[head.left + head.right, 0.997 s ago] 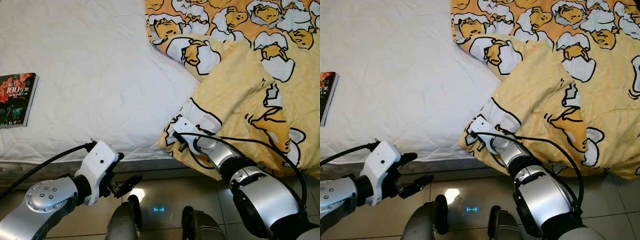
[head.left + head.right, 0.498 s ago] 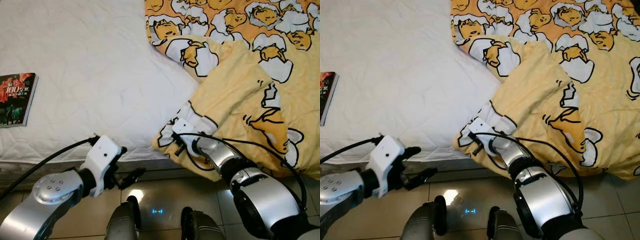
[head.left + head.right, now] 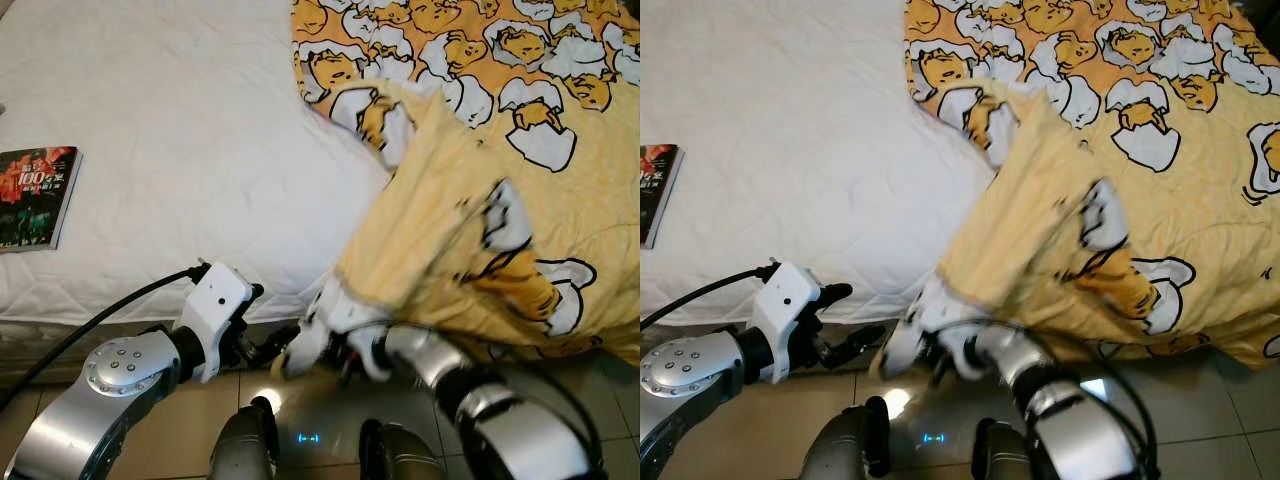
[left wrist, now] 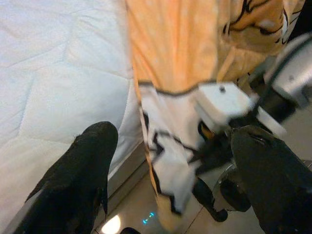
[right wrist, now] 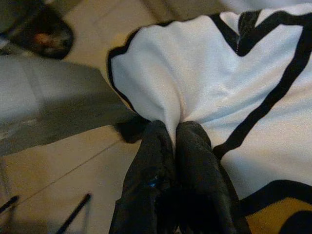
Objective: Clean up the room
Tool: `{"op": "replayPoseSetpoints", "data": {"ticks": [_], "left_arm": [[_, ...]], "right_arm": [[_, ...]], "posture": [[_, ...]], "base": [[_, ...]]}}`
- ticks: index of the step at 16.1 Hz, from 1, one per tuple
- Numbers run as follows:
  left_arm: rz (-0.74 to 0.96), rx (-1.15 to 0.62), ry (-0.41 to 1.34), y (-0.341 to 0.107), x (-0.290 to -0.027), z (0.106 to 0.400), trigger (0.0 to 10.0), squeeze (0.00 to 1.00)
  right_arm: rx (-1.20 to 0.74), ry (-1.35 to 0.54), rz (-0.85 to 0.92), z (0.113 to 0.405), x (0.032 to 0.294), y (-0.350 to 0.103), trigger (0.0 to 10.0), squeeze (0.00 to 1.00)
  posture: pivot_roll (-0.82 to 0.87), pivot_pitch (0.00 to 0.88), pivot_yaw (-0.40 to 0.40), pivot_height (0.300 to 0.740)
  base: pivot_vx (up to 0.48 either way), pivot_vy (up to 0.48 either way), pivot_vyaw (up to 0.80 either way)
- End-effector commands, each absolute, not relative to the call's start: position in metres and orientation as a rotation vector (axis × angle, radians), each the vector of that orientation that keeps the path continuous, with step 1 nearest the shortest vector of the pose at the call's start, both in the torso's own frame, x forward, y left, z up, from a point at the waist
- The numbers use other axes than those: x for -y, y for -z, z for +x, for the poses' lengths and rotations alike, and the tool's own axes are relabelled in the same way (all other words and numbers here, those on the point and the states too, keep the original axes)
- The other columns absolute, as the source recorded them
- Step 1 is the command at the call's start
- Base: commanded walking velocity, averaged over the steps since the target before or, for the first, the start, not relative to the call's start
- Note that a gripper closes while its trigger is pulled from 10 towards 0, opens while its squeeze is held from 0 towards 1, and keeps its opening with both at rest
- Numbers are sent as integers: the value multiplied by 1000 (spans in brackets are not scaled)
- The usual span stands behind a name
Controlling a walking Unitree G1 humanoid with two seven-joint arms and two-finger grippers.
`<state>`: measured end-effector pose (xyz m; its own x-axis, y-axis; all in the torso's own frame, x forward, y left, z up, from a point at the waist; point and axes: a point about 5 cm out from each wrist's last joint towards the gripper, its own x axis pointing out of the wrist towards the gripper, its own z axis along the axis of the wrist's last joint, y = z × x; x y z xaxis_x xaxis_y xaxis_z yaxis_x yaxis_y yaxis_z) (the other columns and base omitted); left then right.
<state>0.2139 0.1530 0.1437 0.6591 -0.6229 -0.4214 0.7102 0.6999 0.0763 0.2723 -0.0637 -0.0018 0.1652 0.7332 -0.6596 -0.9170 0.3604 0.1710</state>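
A white quilted mattress [image 3: 180, 150] spreads across the scene, and over its right half lies the yellow duvet [image 3: 520, 150] printed with cartoon eggs, the thing we take to be in hand for tidying this room. Its near corner [image 3: 325, 320] hangs off the bed edge, low over the tiled floor [image 3: 310, 400], and that corner is where everything meets. Our right gripper [image 5: 174, 141] has its two black fingers pressed together on a pinch of the white, black-outlined fabric at that corner; the wrist view shows the cloth pulled into a fold between them. Our left gripper [image 3: 262, 345] sits just beside the corner, on its left, with its fingers spread apart; seen from the left wrist, the dangling corner hangs in the gap between the two fingers [image 4: 80, 180] without yet touching either.

The relation that matters: the corner lies straight ahead of the left gripper, towards the robot's right, and the duvet's hanging edge runs up and away from there to the bulk on the bed. The right arm already owns the corner; the left is the nearer free one, and we judge it well placed to take a second hold. A paperback book [image 3: 35, 197] lies well apart on the mattress's left edge.
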Motion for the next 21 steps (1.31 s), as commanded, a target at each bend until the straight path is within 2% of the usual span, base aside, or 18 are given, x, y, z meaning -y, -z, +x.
{"op": "replayPoseSetpoints", "data": {"ticks": [1, 4, 6, 7, 8, 9, 15, 19, 21], "left_arm": [[243, -390, 785, -140, -148, 211, 10000, 0], [237, -391, 813, -139, -143, 210, 10000, 0], [230, -391, 826, -138, -139, 210, 10000, 0], [229, -390, 829, -138, -138, 210, 10000, 0], [230, -388, 831, -139, -137, 211, 10000, 0], [231, -387, 831, -138, -137, 212, 10000, 0], [258, -394, 766, -138, -153, 213, 10000, 0], [272, -408, 742, -137, -161, 210, 10000, 0], [267, -406, 743, -138, -160, 208, 10000, 0]], "right_arm": [[-741, -1298, -269, 257, 52, 8, 0, 0], [-787, -1437, -271, 233, 44, 20, 0, 0], [-792, -1440, -353, 226, 47, 27, 0, 0], [-784, -1360, -400, 230, 50, 29, 10000, 0], [-779, -1306, -382, 236, 52, 27, 10000, 855], [-773, -1295, -397, 239, 54, 26, 10000, 1000], [-649, -1118, -415, 287, 66, -9, 10000, 1000], [-561, -831, -456, 326, 78, -39, 10000, 1000], [-504, -808, -351, 335, 70, -53, 10000, 1000]], "posture": [[177, 173, -4, 740], [174, 171, 1, 740], [173, 170, 4, 740], [174, 170, 6, 740], [173, 171, 7, 740], [170, 172, 8, 740], [180, 173, -11, 740], [187, 182, -12, 740], [186, 173, -12, 740]], "base": [[0, 0, 0], [0, 0, 0], [0, 0, 0], [0, 0, 0], [0, 0, 0], [0, 0, 0], [0, 0, 0], [0, 0, 0], [0, 0, 0]]}}
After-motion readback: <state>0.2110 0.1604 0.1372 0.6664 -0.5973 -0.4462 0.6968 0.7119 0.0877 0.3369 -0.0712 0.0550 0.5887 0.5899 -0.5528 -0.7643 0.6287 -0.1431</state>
